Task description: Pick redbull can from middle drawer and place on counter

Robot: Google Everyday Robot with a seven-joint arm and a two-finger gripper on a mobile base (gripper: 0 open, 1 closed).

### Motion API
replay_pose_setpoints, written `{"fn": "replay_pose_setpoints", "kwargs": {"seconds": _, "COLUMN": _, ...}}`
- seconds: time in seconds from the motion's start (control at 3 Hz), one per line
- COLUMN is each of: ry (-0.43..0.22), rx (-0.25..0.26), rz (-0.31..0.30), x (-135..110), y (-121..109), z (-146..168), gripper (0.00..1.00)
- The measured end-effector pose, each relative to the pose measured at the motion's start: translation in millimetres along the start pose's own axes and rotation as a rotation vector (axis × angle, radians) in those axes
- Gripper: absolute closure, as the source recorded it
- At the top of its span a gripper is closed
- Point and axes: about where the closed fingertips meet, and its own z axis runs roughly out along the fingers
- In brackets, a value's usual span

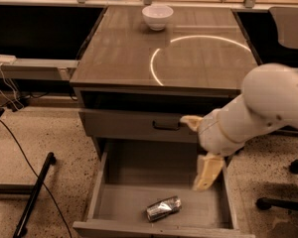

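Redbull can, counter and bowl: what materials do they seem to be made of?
Redbull can: thin metal, likely aluminium; shiny, mottled silver glints. Counter: glossy grey-brown top, perhaps laminate or glass-covered; it mirrors a bright ring light. Bowl: white and smooth, possibly ceramic or plastic. The claw hangs open above the middle drawer, apart from the can.
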Motion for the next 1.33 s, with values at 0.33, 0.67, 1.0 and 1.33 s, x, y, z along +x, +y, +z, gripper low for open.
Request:
{"fn": "replay_pose_setpoints", "kwargs": {"seconds": 0.33, "ry": -0.234, "rx": -0.050, "rz": -0.051, "x": -19.9, "y": 7.0, "z": 59.2, "gripper": 0.00}}
{"fn": "replay_pose_setpoints", "kwargs": {"seconds": 0.67, "ry": -0.286, "rx": -0.075, "rz": -0.123, "x": -19.1, "y": 12.7, "z": 80.3, "gripper": 0.00}}
{"fn": "replay_pose_setpoints", "kwargs": {"seconds": 1.0, "ry": -0.270, "rx": -0.087, "rz": -0.140, "x": -12.9, "y": 1.1, "z": 101.8, "gripper": 0.00}}
{"fn": "replay_pose_setpoints", "kwargs": {"seconds": 1.33, "ry": -0.291, "rx": -0.175, "rz": -0.140, "x": 18.4, "y": 3.1, "z": 184.5, "gripper": 0.00}}
